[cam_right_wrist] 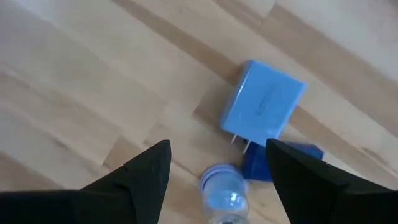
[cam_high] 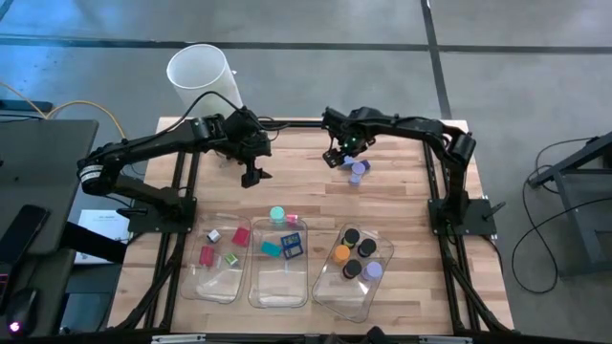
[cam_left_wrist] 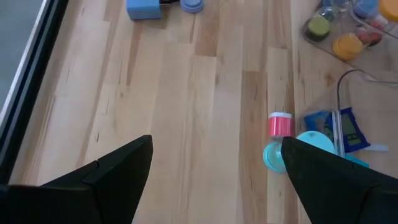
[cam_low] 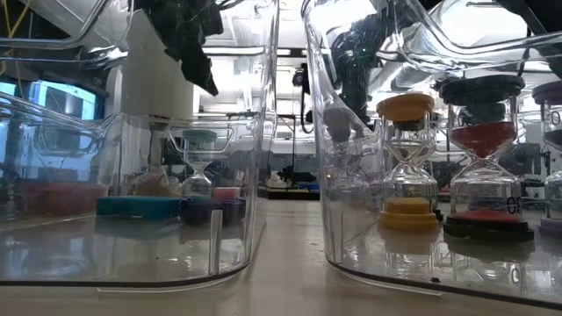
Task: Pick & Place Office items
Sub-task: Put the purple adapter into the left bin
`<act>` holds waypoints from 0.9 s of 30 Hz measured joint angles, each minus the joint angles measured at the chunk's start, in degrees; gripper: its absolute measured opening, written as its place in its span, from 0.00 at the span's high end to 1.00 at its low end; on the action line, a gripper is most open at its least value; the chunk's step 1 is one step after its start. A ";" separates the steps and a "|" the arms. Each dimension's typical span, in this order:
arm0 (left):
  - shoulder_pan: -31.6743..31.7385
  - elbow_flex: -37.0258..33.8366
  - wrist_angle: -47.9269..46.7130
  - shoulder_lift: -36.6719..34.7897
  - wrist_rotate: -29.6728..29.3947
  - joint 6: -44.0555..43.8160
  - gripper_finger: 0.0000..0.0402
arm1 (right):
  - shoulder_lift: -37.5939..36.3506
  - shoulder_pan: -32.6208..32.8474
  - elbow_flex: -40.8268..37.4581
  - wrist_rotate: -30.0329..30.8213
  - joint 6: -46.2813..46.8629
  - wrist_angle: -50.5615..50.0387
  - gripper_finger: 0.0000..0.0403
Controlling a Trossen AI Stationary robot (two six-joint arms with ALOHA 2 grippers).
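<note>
At the left of the wooden worktop (cam_high: 402, 220), beyond its back edge, stands the tall white cylinder (cam_high: 200, 72). Just right of it the left claw (cam_high: 251, 174) hangs above bare wood, its fingers spread wide and empty. Along the front edge lie three clear trays. The left tray (cam_high: 218, 284) holds red and pink pieces (cam_high: 239, 235), a small green one and a white cube. The middle tray (cam_high: 279, 287) holds teal and blue blocks (cam_high: 292, 247), and against its far rim lie a teal-capped sand timer (cam_high: 277, 214) and a pink piece (cam_left_wrist: 280, 124), the latter on the wood. The right tray (cam_high: 346, 298) carries sand timers with black, orange and purple caps (cam_high: 353, 236).

Farther back, right of centre, the right claw (cam_high: 338, 156) hovers with fingers wide apart, holding nothing, over a light blue plug adapter (cam_right_wrist: 262, 106), a dark blue block (cam_right_wrist: 281, 163) touching it, and a lavender-capped timer (cam_high: 358, 169) standing just beside them.
</note>
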 joint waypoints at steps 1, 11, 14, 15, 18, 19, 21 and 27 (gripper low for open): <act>0.00 0.00 0.01 0.00 -0.02 0.01 0.13 | 0.00 0.21 0.00 1.00 -0.01 0.14 0.38; 0.00 0.00 -0.01 0.02 -0.04 0.57 0.13 | 0.00 0.92 0.00 1.71 -1.91 3.05 0.38; 0.00 0.00 -0.09 0.02 -0.06 0.57 0.13 | 0.00 0.92 0.00 2.20 -1.94 3.04 0.37; 0.00 0.00 -0.14 0.02 -0.07 0.59 0.13 | 0.00 0.92 0.00 2.68 -2.00 3.06 0.37; 0.02 0.00 -0.36 0.02 -0.09 0.59 0.13 | 0.00 0.92 0.00 3.33 -3.32 3.04 0.36; 0.02 0.00 -0.34 0.02 -0.09 0.59 0.13 | 0.00 0.92 0.00 3.34 -3.42 3.04 0.35; 0.02 0.00 -0.40 0.02 -0.07 0.60 0.13 | 0.00 0.92 0.00 3.33 -3.59 3.07 0.30; 0.02 0.00 -1.72 0.02 -0.11 0.61 0.13 | 0.00 2.50 0.00 4.21 -4.09 3.91 0.06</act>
